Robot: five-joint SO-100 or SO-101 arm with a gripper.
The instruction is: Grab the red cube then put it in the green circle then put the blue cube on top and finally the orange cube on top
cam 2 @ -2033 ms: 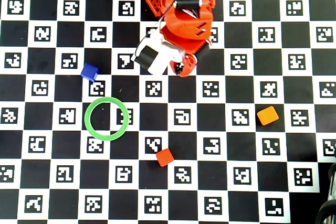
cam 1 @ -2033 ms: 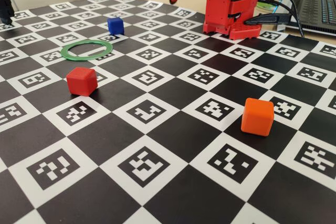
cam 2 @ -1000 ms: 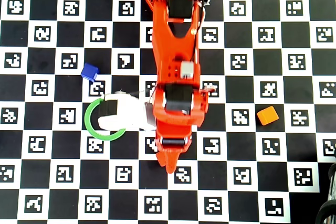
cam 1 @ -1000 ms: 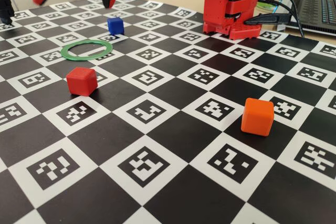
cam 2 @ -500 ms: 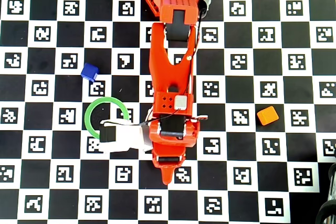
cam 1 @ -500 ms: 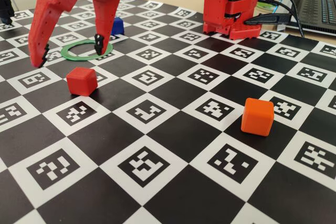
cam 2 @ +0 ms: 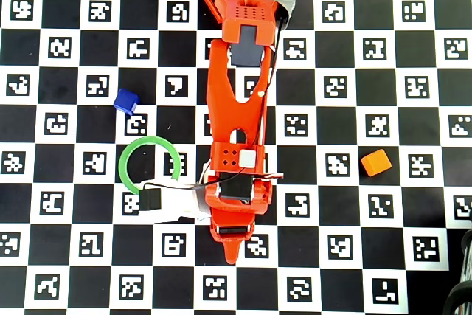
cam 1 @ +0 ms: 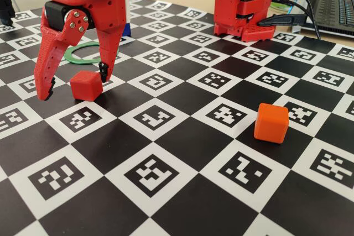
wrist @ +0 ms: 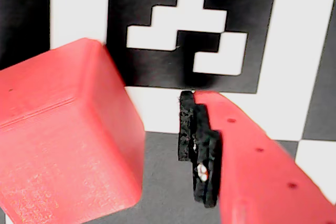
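The red cube (cam 1: 86, 85) rests on the checkered mat, and my open gripper (cam 1: 73, 85) has one finger on each side of it, tips close to the mat. In the wrist view the red cube (wrist: 63, 140) fills the left, with a gap between it and the black-padded fingertip (wrist: 197, 145); the other finger is out of frame. From overhead my arm (cam 2: 236, 145) hides the red cube. The green circle (cam 2: 150, 140) lies just left of the arm, with nothing in it. Beyond it sits the blue cube (cam 2: 126, 101). The orange cube (cam 2: 375, 161) sits far right.
The red robot base (cam 1: 243, 6) stands at the mat's far edge with cables (cam 1: 287, 17) running right to a laptop (cam 1: 337, 9). A black object (cam 1: 5, 6) sits at the far left edge. A white camera mount (cam 2: 173, 203) sticks out left of the wrist.
The gripper has swung out from the base, passed beside the green circle and dropped low, its open fingers now on either side of the red cube. The cubes have not moved.
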